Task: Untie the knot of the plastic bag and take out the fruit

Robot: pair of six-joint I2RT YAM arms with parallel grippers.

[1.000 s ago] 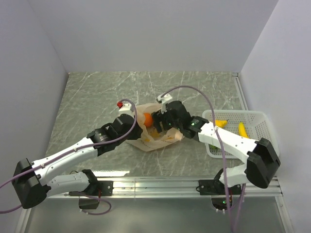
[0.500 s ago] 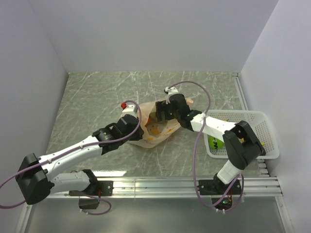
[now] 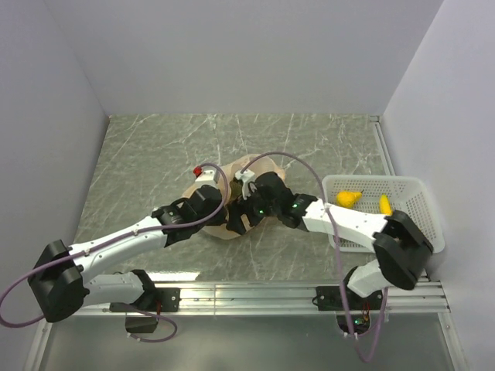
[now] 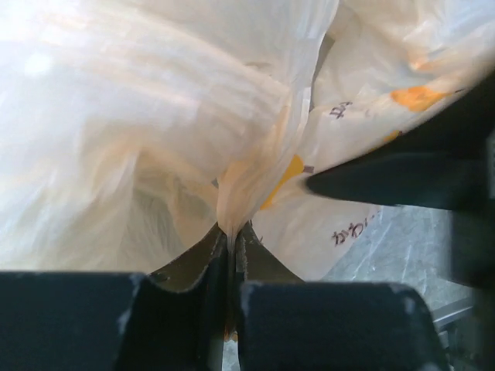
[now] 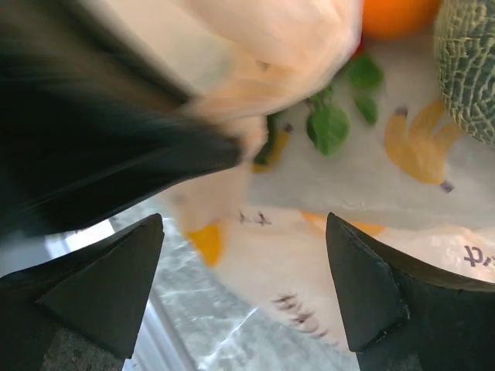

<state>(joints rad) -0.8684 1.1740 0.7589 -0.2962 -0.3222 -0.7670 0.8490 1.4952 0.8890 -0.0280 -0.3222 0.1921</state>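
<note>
Status: partway, by my read. No knot shows in any view, and the right wrist camera looks straight at fruit with no film over it, so the mouth looks open. I can't confirm the tie is fully undone.

Done: two yellow pieces, lemon (image 3: 349, 198) and a longer one (image 3: 384, 205), lie in the white basket (image 3: 418, 184) at the table's right edge.

Left: melon (image 5: 472, 69) and orange (image 5: 398, 14) are still inside the plastic bag (image 3: 244, 166). More may be hidden under folds.

The bag sits mid-table, slightly toward the near edge, between both wrists. It is thin, pale peach, translucent and heavily crinkled, with printed yellow-orange shapes, green leaves and dark lettering. It looks slack and bunched, not taut.

Left gripper (image 4: 232, 236): pinched tight on a gathered fold of the bag, film fanning up out of the jaws.
Right gripper (image 5: 244, 224): jaws spread wide, nothing between them, hovering over the open side near the melon and just beside the left one.
</note>
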